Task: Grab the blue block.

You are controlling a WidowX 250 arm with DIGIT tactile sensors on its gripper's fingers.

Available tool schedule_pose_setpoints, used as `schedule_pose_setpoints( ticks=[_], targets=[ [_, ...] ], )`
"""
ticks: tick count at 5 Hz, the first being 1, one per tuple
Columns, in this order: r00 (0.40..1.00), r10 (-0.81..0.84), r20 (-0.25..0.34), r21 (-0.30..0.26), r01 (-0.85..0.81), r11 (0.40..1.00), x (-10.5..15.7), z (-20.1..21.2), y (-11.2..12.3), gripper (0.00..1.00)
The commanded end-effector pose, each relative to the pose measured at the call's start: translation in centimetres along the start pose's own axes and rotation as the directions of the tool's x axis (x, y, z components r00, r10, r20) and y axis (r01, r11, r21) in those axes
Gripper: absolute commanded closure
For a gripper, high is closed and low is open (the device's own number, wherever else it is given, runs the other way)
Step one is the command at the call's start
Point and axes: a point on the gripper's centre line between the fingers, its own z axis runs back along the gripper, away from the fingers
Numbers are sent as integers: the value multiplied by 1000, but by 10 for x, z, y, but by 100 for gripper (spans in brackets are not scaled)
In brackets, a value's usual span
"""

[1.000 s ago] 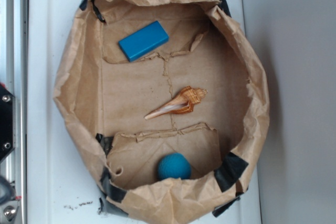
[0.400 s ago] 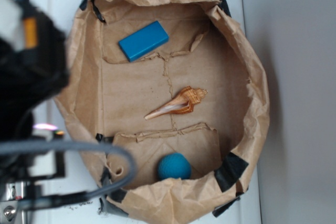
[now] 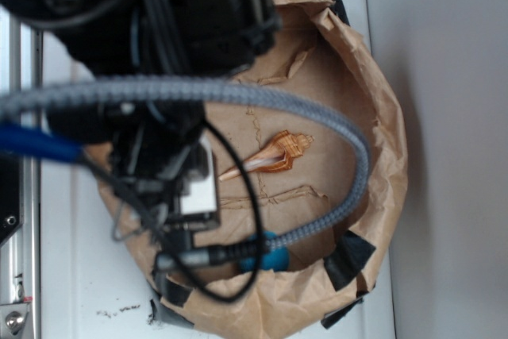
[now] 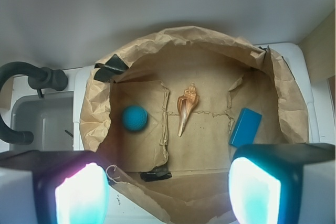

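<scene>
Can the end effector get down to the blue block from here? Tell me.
Probably yes. The end effector is open above the paper bag, and nothing covers the blue block; the shell lies apart.

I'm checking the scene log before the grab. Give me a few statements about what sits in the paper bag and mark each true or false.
1. The blue block lies inside the paper bag. True.
2. The claw is shut on the block. False: its fingers stand apart, high above the bag.
3. A seashell lies between the teal ball and the block. True.
4. The ball rests on the block. False: they lie apart, on opposite sides of the shell.
</scene>
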Motion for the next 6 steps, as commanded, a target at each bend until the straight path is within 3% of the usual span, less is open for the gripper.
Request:
schedule_pose_setpoints(
  ticks=[1,3,4,6],
  targets=[
    [998,3,57,8,-3,1000,6,15,2,0],
    [993,112,-33,141,-107,984,34,-69,34,0],
    [984,175,-34,201,-165,966,35,-108,51,0],
    [932,362,22,278,-354,893,35,-153,94,0]
  ],
)
